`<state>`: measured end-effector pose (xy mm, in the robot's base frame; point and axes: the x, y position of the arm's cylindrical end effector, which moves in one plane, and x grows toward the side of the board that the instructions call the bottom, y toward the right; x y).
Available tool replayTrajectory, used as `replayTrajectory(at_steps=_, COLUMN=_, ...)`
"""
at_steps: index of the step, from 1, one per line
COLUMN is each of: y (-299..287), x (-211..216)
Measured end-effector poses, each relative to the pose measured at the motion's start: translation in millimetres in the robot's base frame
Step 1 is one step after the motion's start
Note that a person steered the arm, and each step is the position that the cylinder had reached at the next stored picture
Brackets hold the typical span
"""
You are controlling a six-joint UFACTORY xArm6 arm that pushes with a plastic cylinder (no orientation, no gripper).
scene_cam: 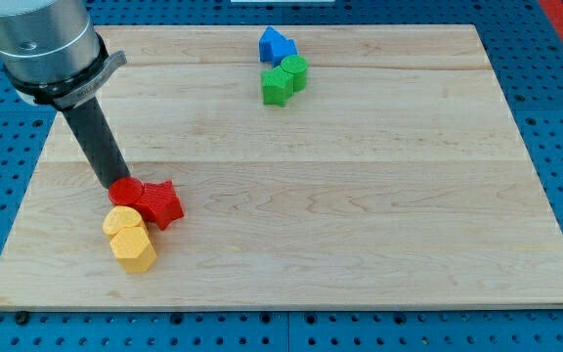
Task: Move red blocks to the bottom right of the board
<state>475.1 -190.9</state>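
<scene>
Yellow blocks point(129, 238): nearest the view's bottom, two stacked-looking pieces, one hexagonal and one rounded and heart-like, touching each other, down at 7 o'clock on the board.
Red blocks: right behind the yellows! Red round block point(125, 192) at 12 o'clock of the yellow pair, red star block point(162, 204) pressed against it at its 3 o'clock. Both glossy, bright, low and chunky, sitting flat.
Location of the reds: still at the board's 8 o'clock side, well apart from the 5 o'clock corner they need to reach.
My tip point(115, 186): planted at the red round block's 10 o'clock edge, touching or all but touching; exact contact hard to tell.
Jaws: none on this rig, just a plain rod, so nothing to open or close.
Risk one: reds touching the upper yellow, so a push toward 5 o'clock likely drags yellow along too.
Risk two: round block likely to roll off the tip's line and split from the star.
Risk three: star's points could catch and spin it off course.
Counter point(360, 196): pale wooden board, a long bare run toward 5 o'clock.
Far group: green blocks point(283, 79) touching each other, blue block point(276, 45) just behind at 12 o'clock, well out of the way.
</scene>
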Motion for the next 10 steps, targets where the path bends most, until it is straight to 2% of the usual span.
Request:
replayTrajectory(at_steps=1, y=-10.6, x=0.2)
replayTrajectory(at_steps=2, y=-49.8, x=7.4)
replayTrajectory(at_steps=3, y=-18.2, x=8.7)
replayTrajectory(at_steps=4, y=5.1, x=31.4)
replayTrajectory(at_steps=5, y=13.1, x=36.5)
replayTrajectory(at_steps=6, y=59.6, x=36.5)
replayTrajectory(at_steps=9, y=251.1, x=56.4)
replayTrajectory(at_steps=10, y=245.4, x=50.9)
